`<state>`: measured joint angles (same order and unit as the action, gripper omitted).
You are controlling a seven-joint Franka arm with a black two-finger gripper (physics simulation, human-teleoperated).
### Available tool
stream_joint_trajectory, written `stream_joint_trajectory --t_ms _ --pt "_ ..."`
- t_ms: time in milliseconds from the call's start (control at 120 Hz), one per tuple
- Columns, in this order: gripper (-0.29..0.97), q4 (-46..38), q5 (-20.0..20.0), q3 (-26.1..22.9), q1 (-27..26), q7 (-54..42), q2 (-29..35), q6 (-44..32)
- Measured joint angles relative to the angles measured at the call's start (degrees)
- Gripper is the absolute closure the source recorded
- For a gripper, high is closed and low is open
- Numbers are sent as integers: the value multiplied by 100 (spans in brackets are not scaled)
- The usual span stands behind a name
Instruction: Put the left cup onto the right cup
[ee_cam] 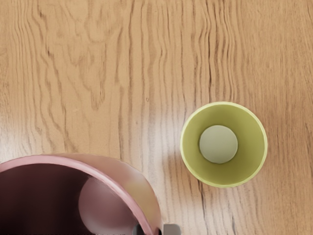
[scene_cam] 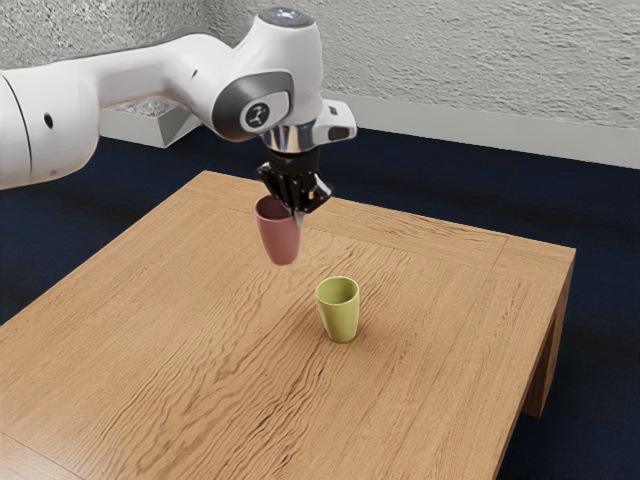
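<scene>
A pink cup hangs in the air above the wooden table, held by its rim in my gripper, which is shut on it. The cup tilts slightly. A green cup stands upright on the table, below the pink cup and toward the exterior view's right. In the wrist view the pink cup looms large just under my hand, its opening facing the camera. Off to one side of it the green cup is seen from above, its mouth open upward.
The table's far edge and its right edge drop to a dark blue floor. A grey textured wall rises behind. Bare wood surrounds both cups.
</scene>
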<state>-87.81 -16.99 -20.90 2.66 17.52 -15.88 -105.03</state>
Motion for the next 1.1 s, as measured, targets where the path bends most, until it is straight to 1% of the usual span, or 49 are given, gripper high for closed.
stream_joint_trajectory --t_ms 267,517,900,1100 --pt "78 222 -198 -47 -2 179 -164 20" --pt "78 339 -297 -60 -9 286 -248 23" --pt "77 546 -402 -112 -88 385 -440 17" --pt "78 541 -412 -276 -107 489 -470 18"
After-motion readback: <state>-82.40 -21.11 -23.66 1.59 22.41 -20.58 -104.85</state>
